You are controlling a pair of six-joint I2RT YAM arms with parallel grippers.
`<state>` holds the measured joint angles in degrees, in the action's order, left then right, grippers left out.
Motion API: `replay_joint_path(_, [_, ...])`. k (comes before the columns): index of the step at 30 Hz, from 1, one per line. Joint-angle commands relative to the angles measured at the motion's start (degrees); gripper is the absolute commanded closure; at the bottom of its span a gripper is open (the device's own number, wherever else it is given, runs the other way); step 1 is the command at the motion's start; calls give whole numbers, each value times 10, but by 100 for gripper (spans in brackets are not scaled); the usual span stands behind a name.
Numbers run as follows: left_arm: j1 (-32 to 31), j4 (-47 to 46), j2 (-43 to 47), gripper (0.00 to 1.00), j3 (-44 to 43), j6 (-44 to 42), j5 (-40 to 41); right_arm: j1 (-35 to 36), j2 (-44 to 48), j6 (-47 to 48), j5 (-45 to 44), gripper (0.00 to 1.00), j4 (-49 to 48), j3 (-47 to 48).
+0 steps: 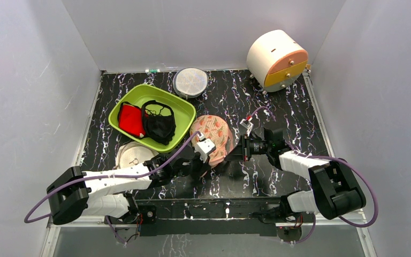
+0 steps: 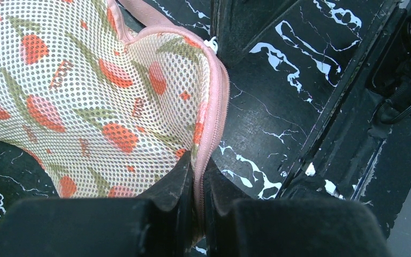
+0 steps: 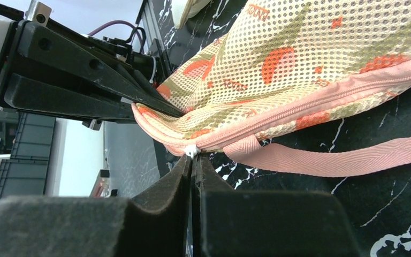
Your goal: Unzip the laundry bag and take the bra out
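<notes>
**Top view:** The laundry bag [image 1: 214, 134] lay mid-table just beside a green tub [image 1: 150, 87], zip closed. The left gripper [image 1: 202, 159] and right gripper [image 1: 231, 155] met at its near edge. From above, neither grip could be read, and the bra was nowhere visible, presumably zipped inside.

**Left wrist:** The left gripper [image 2: 197, 167] was pinched tight on the bag's pink zip rim [image 2: 218, 101], mesh bunching at the fingertips. The pouch looked soft and light, likely to slump and drag unless anchored at that stitched rim.

**Right wrist:** Only this view showed the right gripper [image 3: 194, 160] clamped thin on the small white zip pull [image 3: 191, 151], beside a loose pink strap [image 3: 332, 158]. The left arm's fingers [image 3: 155, 104] bit the rim just above. The tab, tiny and probably slippery, appeared the one proper hold for opening.
</notes>
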<state>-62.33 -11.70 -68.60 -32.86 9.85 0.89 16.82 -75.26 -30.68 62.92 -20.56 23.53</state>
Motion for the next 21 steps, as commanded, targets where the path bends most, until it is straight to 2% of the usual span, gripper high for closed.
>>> replay_joint_path(1, [3,0,28,100,3,-5,2,2,-1,24,-21,100,2,12])
replay_joint_path(7, [2,22,34,100,5,-18,4,2,2,76,-133,100,84,40])
replay_joint_path(12, [3,42,36,100,7,-24,6,2,-13,51,-142,100,55,39])
replay_joint_path(21, [3,54,47,100,21,-19,5,2,-60,72,-255,100,46,68])
